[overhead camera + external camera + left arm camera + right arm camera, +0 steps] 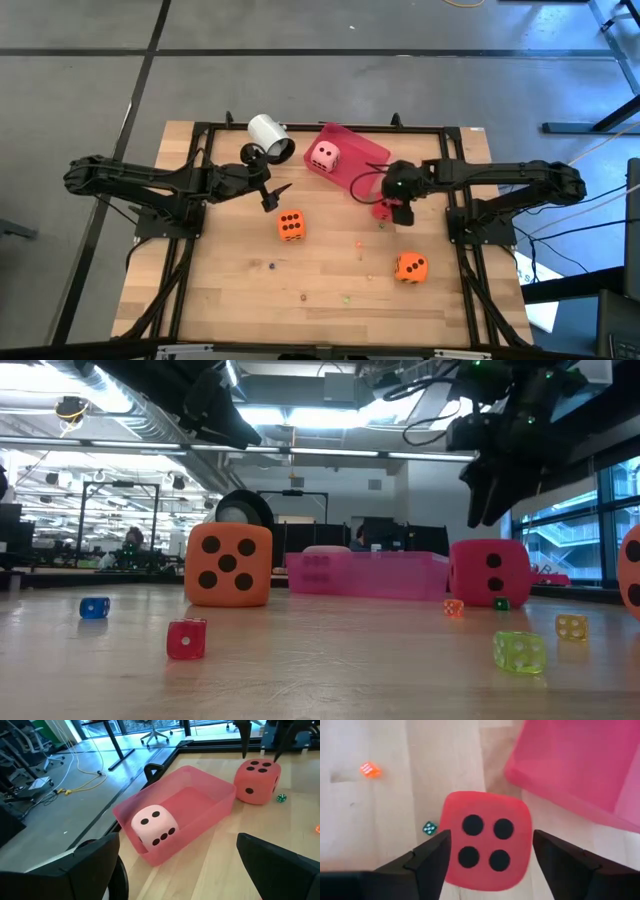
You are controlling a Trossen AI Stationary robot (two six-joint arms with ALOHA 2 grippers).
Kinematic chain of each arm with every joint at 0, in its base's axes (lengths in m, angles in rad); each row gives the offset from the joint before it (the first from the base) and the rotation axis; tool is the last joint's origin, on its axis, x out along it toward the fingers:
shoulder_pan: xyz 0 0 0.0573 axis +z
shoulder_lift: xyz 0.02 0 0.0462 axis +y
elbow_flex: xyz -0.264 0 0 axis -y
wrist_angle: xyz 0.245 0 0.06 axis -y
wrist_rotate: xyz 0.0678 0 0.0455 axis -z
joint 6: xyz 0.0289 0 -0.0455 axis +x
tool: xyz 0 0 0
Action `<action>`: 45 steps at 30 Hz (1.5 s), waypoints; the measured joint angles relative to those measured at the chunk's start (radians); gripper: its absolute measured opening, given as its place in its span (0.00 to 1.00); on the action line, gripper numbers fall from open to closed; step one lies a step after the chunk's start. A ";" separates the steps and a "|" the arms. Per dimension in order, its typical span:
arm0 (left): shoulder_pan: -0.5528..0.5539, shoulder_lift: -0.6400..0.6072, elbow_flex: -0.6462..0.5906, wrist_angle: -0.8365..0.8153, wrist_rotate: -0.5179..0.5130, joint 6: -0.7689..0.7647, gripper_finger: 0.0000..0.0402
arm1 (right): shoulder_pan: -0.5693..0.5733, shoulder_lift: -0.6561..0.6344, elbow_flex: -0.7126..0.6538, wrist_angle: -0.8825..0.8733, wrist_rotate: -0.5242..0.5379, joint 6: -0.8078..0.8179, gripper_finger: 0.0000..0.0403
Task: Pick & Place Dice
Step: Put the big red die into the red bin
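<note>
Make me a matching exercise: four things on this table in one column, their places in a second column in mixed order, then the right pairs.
1. pink die
2. red die
3. white cup
4. left gripper

A. lying on its side near the table's far edge
B. on the wood below the right gripper's open fingers
C. inside the pink tray
D. open, above the wood between cup and orange die

Pairs: 1-C, 2-B, 3-A, 4-D
</note>
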 joint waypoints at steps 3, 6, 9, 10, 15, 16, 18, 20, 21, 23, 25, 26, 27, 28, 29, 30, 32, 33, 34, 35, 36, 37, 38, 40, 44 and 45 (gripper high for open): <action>0.000 0.000 0.000 0.000 0.000 0.000 1.00 | 0.000 0.005 0.001 0.003 0.019 0.023 0.67; 0.000 0.000 0.000 0.000 0.000 0.000 1.00 | 0.000 0.009 0.001 0.003 0.019 0.074 0.69; 0.000 0.000 0.000 0.000 0.000 0.000 1.00 | 0.000 0.017 0.002 -0.004 0.019 0.100 0.74; 0.000 0.000 0.000 0.000 0.000 0.000 1.00 | 0.000 0.021 0.003 0.000 0.019 0.101 0.75; 0.000 0.000 0.000 0.000 0.008 0.000 1.00 | 0.000 0.032 0.003 0.018 -0.059 0.102 0.84; 0.000 0.000 0.000 0.000 0.013 0.000 1.00 | 0.000 0.032 0.003 0.021 -0.076 0.106 0.85; 0.000 0.000 0.000 0.000 0.022 0.000 1.00 | 0.000 0.032 0.003 0.033 -0.099 0.124 0.87; 0.000 0.000 0.000 0.000 0.024 0.000 1.00 | -0.002 0.032 0.003 0.030 -0.102 0.135 0.89; 0.000 0.000 0.000 0.000 0.024 0.001 1.00 | -0.002 0.032 0.003 0.030 -0.100 0.139 0.89; 0.000 0.000 0.000 0.000 0.024 0.001 1.00 | -0.002 0.032 0.003 0.029 -0.078 0.142 0.90; 0.000 0.000 0.000 0.000 0.024 0.002 1.00 | -0.002 0.032 0.003 0.028 -0.053 0.133 0.90; 0.000 0.000 0.000 0.000 0.024 0.002 1.00 | -0.002 0.032 0.003 0.028 -0.044 0.129 0.90; 0.000 0.000 0.000 0.000 0.024 0.002 1.00 | -0.002 0.032 0.003 0.028 -0.037 0.128 0.90; 0.000 0.000 0.000 0.000 0.024 0.004 1.00 | -0.002 0.032 0.003 0.028 -0.032 0.127 0.90; 0.000 0.000 0.000 0.000 0.025 0.004 1.00 | -0.002 0.032 0.003 0.028 -0.032 0.127 0.90; 0.000 0.000 0.000 0.000 0.025 0.004 1.00 | -0.002 0.032 0.003 0.028 -0.032 0.127 0.90; 0.000 0.000 0.000 0.000 0.025 0.004 1.00 | -0.002 0.032 0.003 0.028 -0.032 0.134 0.90; 0.000 0.000 0.000 0.000 0.025 0.004 1.00 | -0.002 0.032 0.003 0.028 -0.033 0.143 0.90; 0.000 0.000 0.000 0.000 0.025 0.004 1.00 | -0.002 0.032 0.003 0.028 -0.033 0.151 0.90; 0.000 0.000 0.000 0.000 0.025 0.004 1.00 | -0.002 0.032 0.003 0.028 -0.032 0.154 0.90; 0.000 0.000 0.000 0.000 0.025 0.004 1.00 | -0.002 0.032 0.003 0.028 -0.029 0.156 0.90; 0.000 0.000 0.000 0.000 0.025 0.004 1.00 | -0.002 0.032 0.003 0.028 -0.030 0.165 0.90; 0.000 0.000 0.000 0.000 0.025 0.004 1.00 | -0.002 0.032 0.003 0.028 -0.030 0.183 0.90; 0.000 0.000 0.000 0.000 0.025 0.004 1.00 | -0.002 0.032 0.003 0.028 -0.030 0.228 0.90; 0.000 0.000 0.000 0.000 0.025 0.004 1.00 | -0.002 0.032 0.003 0.028 -0.030 0.285 0.90; 0.000 0.000 0.000 0.000 0.025 0.004 1.00 | -0.002 0.032 0.003 0.026 -0.030 0.285 0.90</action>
